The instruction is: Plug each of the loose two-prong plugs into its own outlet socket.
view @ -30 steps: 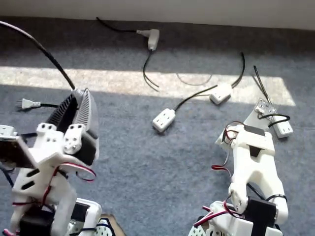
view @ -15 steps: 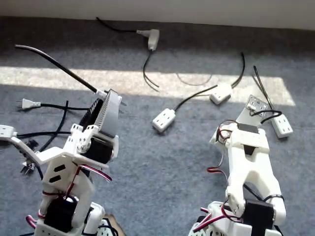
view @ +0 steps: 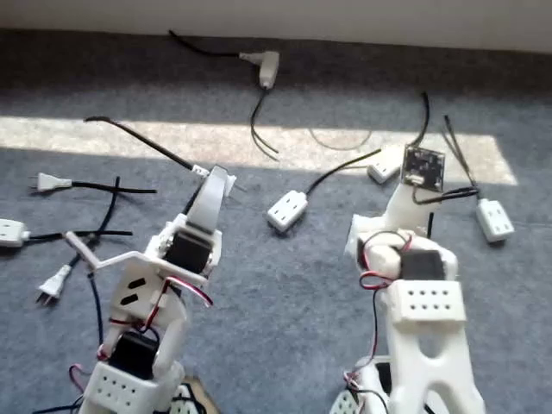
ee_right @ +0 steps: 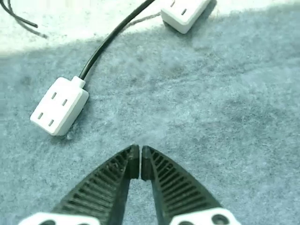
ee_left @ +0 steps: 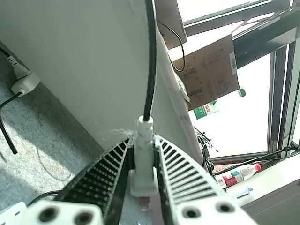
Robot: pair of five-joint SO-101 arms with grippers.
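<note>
My left gripper [ee_left: 143,141] is shut on a white two-prong plug [ee_left: 142,174], whose black cable [ee_left: 150,56] runs up out of the fingers. In the high view this gripper [view: 212,185] holds the plug [view: 201,171] above the carpet, left of a white outlet socket [view: 287,210]. My right gripper [ee_right: 139,155] is shut on nothing and hovers over bare carpet, near that same socket [ee_right: 58,112]. A second socket [ee_right: 185,10] lies farther off. Two loose plugs [view: 47,182] [view: 52,285] lie at the left.
More sockets lie at the right [view: 494,220], by the sunlit strip [view: 386,164] and at the left edge [view: 5,231]. A plug [view: 269,67] already in a socket sits at the back. Black cables [view: 103,207] trail over the grey carpet on the left.
My left arm has swung right and lowered with the plug, dragging its cable along. My right arm has turned left toward the middle socket, away from the right-hand socket.
</note>
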